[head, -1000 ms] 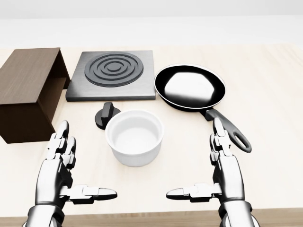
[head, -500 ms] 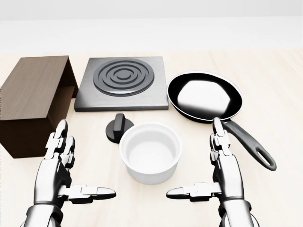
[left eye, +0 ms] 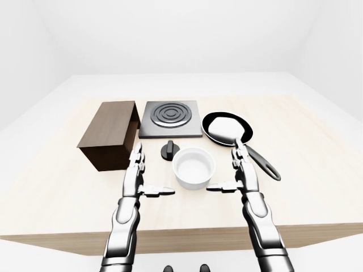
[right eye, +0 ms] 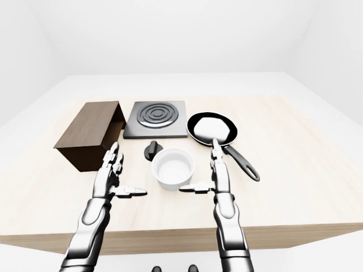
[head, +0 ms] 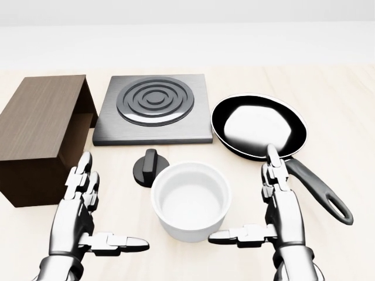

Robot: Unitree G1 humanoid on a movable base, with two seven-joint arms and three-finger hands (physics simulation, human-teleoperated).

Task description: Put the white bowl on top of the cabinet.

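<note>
The white bowl (head: 191,199) stands upright and empty on the light wood table, low in the middle of the head view. The dark brown cabinet (head: 40,134) is a low box at the left, its open side facing right. My left hand (head: 94,216) is open, to the left of the bowl and apart from it, thumb pointing at it. My right hand (head: 263,211) is open to the right of the bowl, its thumb tip close to the bowl's rim. Neither hand holds anything.
A square black hotplate (head: 153,107) lies above the bowl, with a black knob (head: 149,167) between them. A black frying pan (head: 259,128) lies at the right, its handle (head: 319,190) running down-right past my right hand. The table edge (left eye: 187,235) is near my body.
The camera has moved closer: the whole scene has shifted down and to the right and grown larger. Both hands stay open and now flank the bowl more closely.
</note>
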